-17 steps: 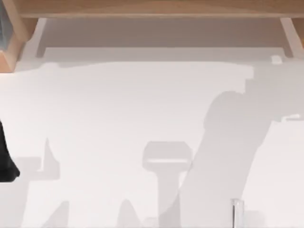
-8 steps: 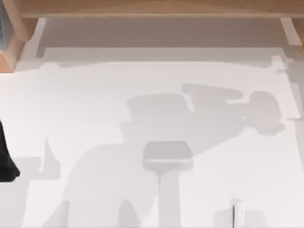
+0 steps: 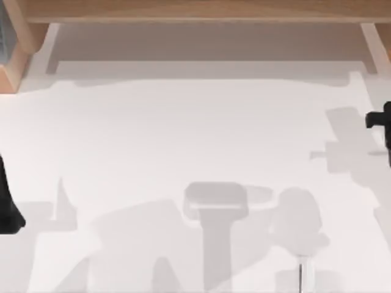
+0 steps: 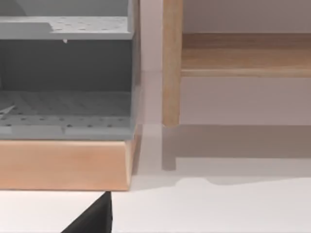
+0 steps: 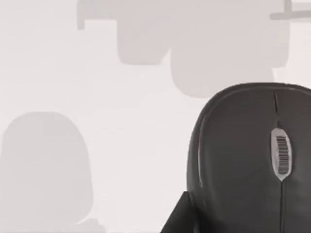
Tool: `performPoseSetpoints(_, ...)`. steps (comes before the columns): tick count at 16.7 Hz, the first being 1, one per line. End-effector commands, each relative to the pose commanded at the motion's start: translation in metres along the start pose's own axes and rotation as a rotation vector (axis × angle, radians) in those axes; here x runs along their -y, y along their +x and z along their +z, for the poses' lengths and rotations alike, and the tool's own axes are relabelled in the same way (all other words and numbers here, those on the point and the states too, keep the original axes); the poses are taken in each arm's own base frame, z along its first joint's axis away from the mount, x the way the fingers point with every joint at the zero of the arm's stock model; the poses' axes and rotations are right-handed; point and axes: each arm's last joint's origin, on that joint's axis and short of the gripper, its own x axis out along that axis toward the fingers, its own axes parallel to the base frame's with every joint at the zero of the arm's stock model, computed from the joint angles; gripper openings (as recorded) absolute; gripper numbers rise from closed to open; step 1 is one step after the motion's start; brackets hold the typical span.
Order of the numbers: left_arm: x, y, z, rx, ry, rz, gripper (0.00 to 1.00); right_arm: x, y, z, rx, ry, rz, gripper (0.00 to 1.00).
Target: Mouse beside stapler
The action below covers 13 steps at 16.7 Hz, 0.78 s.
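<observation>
Right arm [image 3: 380, 125] now at right edge, glossy rounded black mouse [image 5: 248, 160]

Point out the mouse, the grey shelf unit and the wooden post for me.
mouse [image 5: 243, 160]: right wrist view, on its black upper shell, beside the scroll wheel.
grey shelf unit [image 4: 63, 104]: left wrist view, on its perforated lower shelf.
wooden post [image 4: 172, 63]: left wrist view, midway up its front face.

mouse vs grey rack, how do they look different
The mouse is black, smooth and rounded; the grey rack is boxy with perforated shelves. The mouse lies on the white table; the rack sits on a wooden base. Right gripper at the table's right edge, left arm at its left.
</observation>
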Motion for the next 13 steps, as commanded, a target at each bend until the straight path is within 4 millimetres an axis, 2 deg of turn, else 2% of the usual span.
performPoseSetpoints(4, 0.0, 0.0, 0.0, 0.0, 0.0, 0.0, 1.0, -0.016, 0.021, -0.071, -0.099, -0.043, 0.007, 0.0)
performPoseSetpoints(7, 0.0, 0.0, 0.0, 0.0, 0.0, 0.0, 1.0, -0.019, 0.035, -0.112, -0.163, -0.077, -0.006, 0.0)
performPoseSetpoints(10, 0.0, 0.0, 0.0, 0.0, 0.0, 0.0, 1.0, -0.018, 0.044, -0.137, -0.202, -0.103, -0.02, 0.0)
performPoseSetpoints(13, 0.0, 0.0, 0.0, 0.0, 0.0, 0.0, 1.0, -0.018, 0.046, -0.143, -0.212, -0.11, -0.024, 0.0)
